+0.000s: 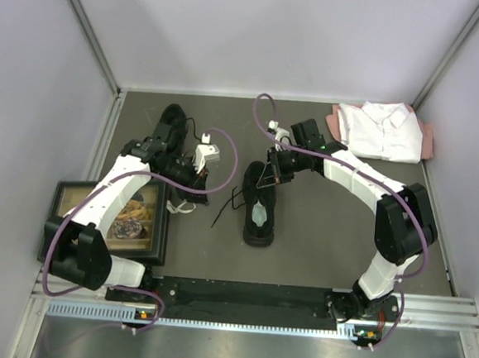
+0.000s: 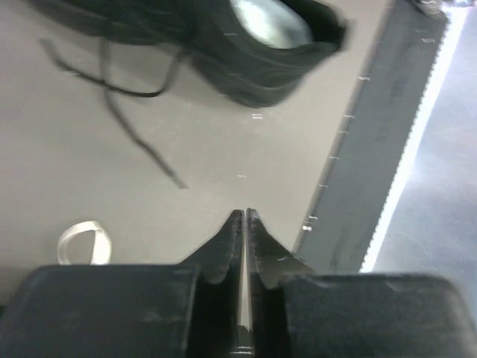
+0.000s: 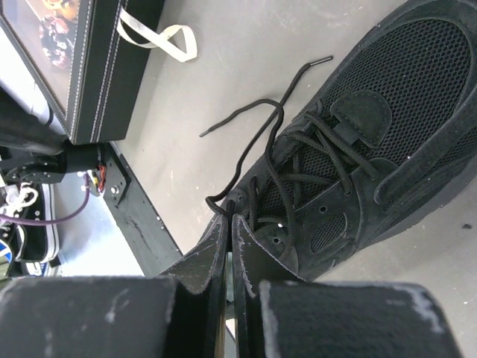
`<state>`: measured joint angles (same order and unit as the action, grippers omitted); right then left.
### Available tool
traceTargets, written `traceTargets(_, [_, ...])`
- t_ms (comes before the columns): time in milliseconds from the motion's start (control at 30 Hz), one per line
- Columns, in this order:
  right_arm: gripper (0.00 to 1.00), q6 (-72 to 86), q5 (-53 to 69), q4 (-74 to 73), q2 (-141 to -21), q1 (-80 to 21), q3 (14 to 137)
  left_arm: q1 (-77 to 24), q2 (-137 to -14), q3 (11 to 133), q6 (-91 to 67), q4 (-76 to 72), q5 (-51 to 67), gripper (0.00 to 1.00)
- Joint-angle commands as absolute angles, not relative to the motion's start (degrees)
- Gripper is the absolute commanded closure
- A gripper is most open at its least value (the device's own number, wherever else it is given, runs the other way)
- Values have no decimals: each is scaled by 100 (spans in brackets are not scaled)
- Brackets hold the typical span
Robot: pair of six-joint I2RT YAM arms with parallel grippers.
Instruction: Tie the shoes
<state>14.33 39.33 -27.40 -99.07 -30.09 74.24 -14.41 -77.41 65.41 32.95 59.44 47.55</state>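
Note:
One black shoe [image 1: 261,205] lies mid-table with its heel toward the arms and its pale grey insole [image 2: 268,19] showing. Its laces are loose, and one lace end [image 2: 141,145] trails on the mat to its left. My right gripper [image 3: 230,216] hangs over the shoe's lacing [image 3: 320,149], shut on a bend of shoelace [image 3: 217,203] at its tips. In the top view the laces lie slack. My left gripper [image 2: 245,212] hovers above bare mat left of the shoe, jaws pressed together on nothing. A black shape [image 1: 172,124] behind the left arm may be the other shoe.
A black framed picture box [image 1: 108,218] sits at the left edge, with a white ribbon loop [image 1: 183,207] beside it. A folded white shirt [image 1: 380,128] lies at the back right. The black base rail [image 1: 247,296] runs along the near edge.

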Motion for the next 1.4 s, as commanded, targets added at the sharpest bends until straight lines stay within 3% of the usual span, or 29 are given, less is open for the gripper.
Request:
traceTargets(0, [100, 1503, 4025, -2514, -9580, -2979, 7594, -1450, -7725, 6346, 2306, 4415, 4079, 72])
traceTargets(233, [100, 1485, 3981, -2619, -9580, -2979, 7594, -1845, -8630, 5898, 1266, 2816, 3507, 54])
traceTargets(700, [100, 1635, 4052, -2681, -9492, -2979, 7673, -1995, -10115, 6108, 967, 2030, 3515, 45])
traceTargets(1000, [100, 1670, 4052, -2637, -9571, -2962, 7664, -2030, -10423, 6100, 1116, 2057, 3858, 55])
traceTargets(1200, [100, 1731, 4043, -2575, -9598, -2953, 7655, -2030, -10520, 6047, 1151, 2057, 3981, 56])
traceTargets(1333, [100, 1758, 4034, -2540, -9606, -2936, 7638, -2030, -10547, 6082, 1169, 2109, 3964, 74])
traceTargets(1367, [100, 1767, 4025, -2540, -9615, -2944, 7638, -2030, -10521, 6091, 1186, 2205, 3964, 84])
